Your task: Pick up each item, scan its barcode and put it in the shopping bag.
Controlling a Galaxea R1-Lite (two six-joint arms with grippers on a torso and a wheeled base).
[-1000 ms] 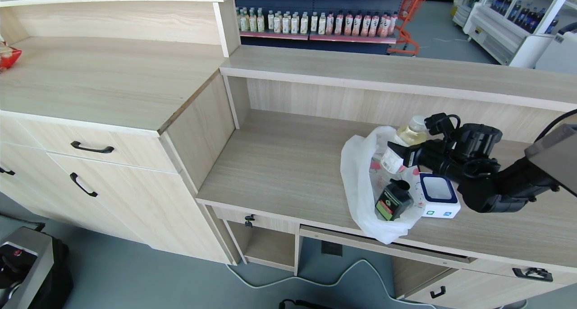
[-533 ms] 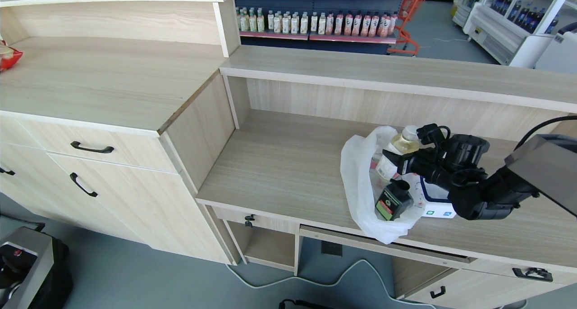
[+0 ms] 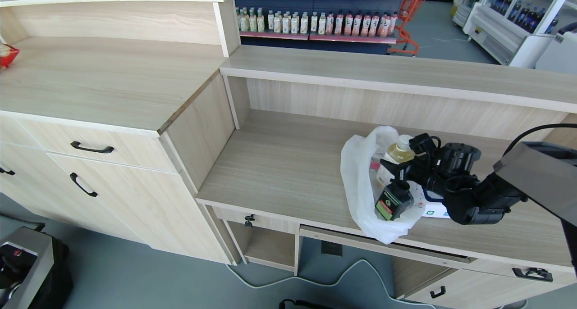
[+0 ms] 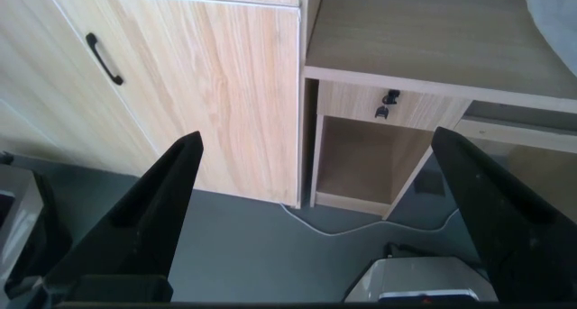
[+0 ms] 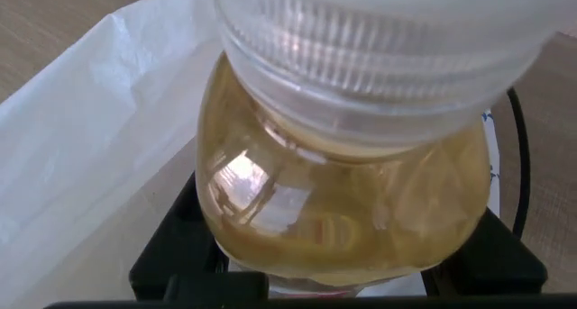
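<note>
The right claw (image 3: 400, 170) is closed on a bottle (image 3: 398, 155) of pale yellow drink with a clear ribbed cap and a white label. It grips the bottle around its lower body. In the head view the bottle leans with its cap toward 1 o'clock. It sits low in the open mouth of the white shopping bag (image 3: 358, 178), whose rim rises at the bottle's 10 o'clock. I cannot tell whether the bottle touches the bag's bottom.

In the right wrist view the bottle (image 5: 343, 210) is very close, with the right claw (image 5: 343, 284) dark on both sides of it and the bag's (image 5: 99, 138) white plastic beside it.

A dark container (image 3: 393, 202) with a green and red label lies in the bag at the bottle's 6 o'clock, just beside the claw. At the container's 3 o'clock a white scanner box (image 3: 433, 212) stands on the tabletop (image 3: 288, 165), mostly hidden by the right arm. The bag's front hangs slightly over the tabletop's near edge.

The left claw (image 4: 314, 140) hangs away from the tabletop, its fingers (image 4: 171, 192) spread wide with nothing between them. Beyond it are a wooden cabinet door (image 4: 207, 84) with a black handle and the grey floor (image 4: 270, 255).

Store shelves (image 3: 315, 23) lined with drink bottles stand at 12 o'clock in the head view.
</note>
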